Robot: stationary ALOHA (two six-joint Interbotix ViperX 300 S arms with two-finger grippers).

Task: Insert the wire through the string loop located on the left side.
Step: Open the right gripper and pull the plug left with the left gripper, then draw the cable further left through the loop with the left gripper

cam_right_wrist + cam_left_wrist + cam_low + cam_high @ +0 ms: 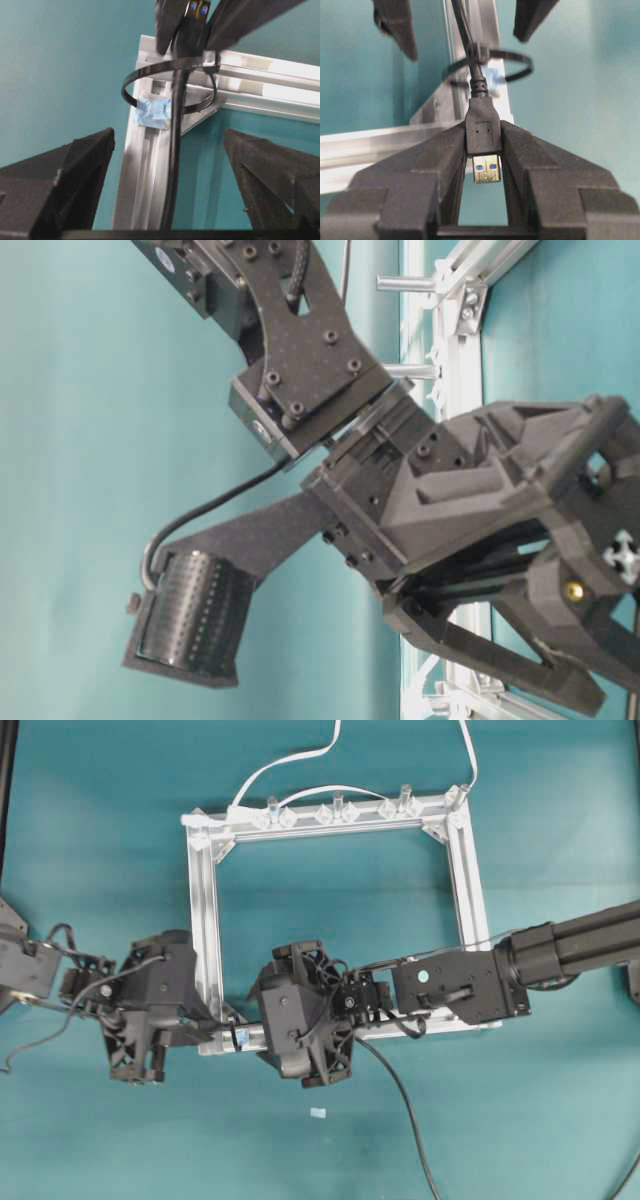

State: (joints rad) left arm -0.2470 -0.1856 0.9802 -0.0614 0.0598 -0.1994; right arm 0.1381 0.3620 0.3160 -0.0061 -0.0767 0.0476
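Black wire [476, 80] already threads the string loop [167, 82] at the frame's [145, 165] corner: my left gripper [483, 145] clamps the plug, right gripper [167, 165] spread wide, so I should draw it through straight.

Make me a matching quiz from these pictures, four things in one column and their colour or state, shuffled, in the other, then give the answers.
Things
1. left end effector
2. right end effector
3. string loop
4. frame

States
A. silver metal, lying on the teal table
B. open, jaws wide on either side of the wire
C. closed on the wire's plug
D. thin black ring with the wire passing through it

Pairs: 1-C, 2-B, 3-D, 4-A
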